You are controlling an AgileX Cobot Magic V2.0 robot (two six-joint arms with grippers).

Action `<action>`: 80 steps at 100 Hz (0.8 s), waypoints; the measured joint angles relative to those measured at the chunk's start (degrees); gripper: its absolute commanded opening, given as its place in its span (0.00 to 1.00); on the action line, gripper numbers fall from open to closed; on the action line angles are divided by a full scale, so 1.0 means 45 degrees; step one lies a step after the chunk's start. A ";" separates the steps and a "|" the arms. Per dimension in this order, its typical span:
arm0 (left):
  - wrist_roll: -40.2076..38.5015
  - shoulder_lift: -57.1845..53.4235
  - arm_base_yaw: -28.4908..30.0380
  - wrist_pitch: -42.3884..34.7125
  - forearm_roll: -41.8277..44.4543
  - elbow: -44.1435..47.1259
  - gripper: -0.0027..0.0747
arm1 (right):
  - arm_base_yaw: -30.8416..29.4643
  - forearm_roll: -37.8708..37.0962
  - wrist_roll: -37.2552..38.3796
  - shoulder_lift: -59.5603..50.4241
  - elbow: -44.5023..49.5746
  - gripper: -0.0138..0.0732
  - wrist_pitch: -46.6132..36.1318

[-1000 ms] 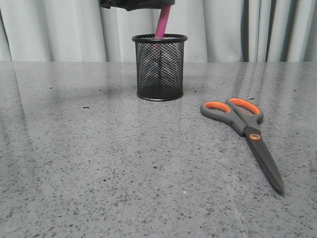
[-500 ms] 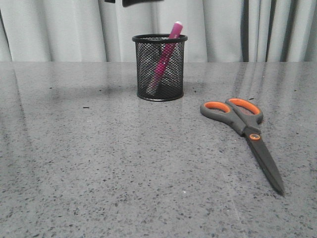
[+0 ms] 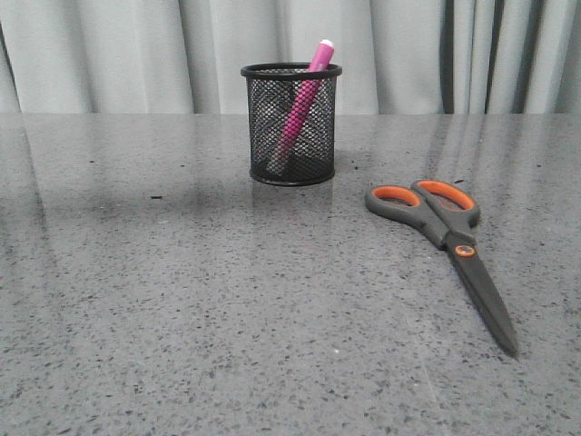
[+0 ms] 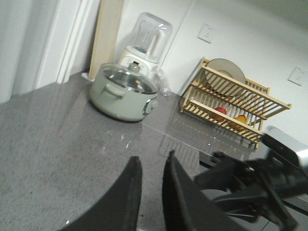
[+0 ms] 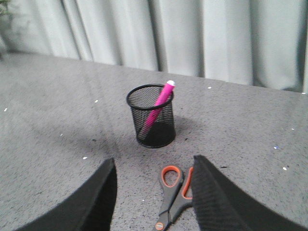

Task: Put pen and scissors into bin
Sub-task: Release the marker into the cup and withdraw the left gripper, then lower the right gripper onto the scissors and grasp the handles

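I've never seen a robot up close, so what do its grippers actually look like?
Each ends in two smooth, curved black fingers. The left gripper has slim, blade-like ones, with another black arm beside it. The right gripper has broader, rounded ones. No cables or markings are visible.

Left gripper (image 4: 150, 192) low in frame, two dark fingers (image 4: 126, 197) nearly closed, only a thin gap between them, nothing held. Grey speckled countertop (image 4: 53, 139) beneath and beyond the claw. Ahead of the fingers, a pale green lidded pot (image 4: 123, 92) with a glass lid, resting on the counter. Just behind the pot, against the wall, a blender (image 4: 146, 41) with a clear jar. Off to the other side of the claw, a wooden dish rack (image 4: 234, 102) holding a plate and small red and orange items. Dark arm hardware (image 4: 250, 185) close beside the fingers.
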 measured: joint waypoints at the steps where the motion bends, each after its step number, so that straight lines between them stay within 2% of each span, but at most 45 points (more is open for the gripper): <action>1: -0.0060 -0.0083 0.0000 0.0009 0.0002 0.0000 0.04 | 0.0000 0.0000 -0.0053 0.0229 -0.0115 0.53 0.0155; 5: -0.0220 -0.0584 0.0000 0.0009 0.0121 0.0000 0.01 | 0.0000 0.0000 -0.0139 0.0827 -0.0802 0.53 0.0531; 20: -0.0802 -0.2957 0.0000 -0.0379 0.1614 0.0000 0.01 | 0.0000 -0.0406 -0.0328 0.3320 -0.3039 0.53 0.1998; 28: -0.1566 -0.4527 0.0000 -0.1080 0.3794 0.0000 0.01 | 0.0000 -0.0823 -0.0299 0.4264 -0.3986 0.53 0.2324; 40: -0.3684 -0.7163 -0.0376 -0.2275 0.7824 0.0468 0.01 | 0.0127 -0.1682 0.0474 0.5305 -0.4793 0.53 0.2554; 48: -0.4894 -0.9152 -0.0720 -0.2962 1.0285 0.1271 0.01 | 0.0439 -0.2435 0.1315 0.5923 -0.5067 0.53 0.2843; 63: -0.6689 -1.2660 -0.1009 -0.4277 1.3304 0.3730 0.01 | 0.1492 -0.4459 0.3233 0.7163 -0.5453 0.53 0.3505; 80: -0.7851 -1.4777 -0.0922 -0.4553 1.4890 0.5812 0.01 | 0.3897 -0.7282 0.6363 0.9048 -0.5940 0.53 0.4203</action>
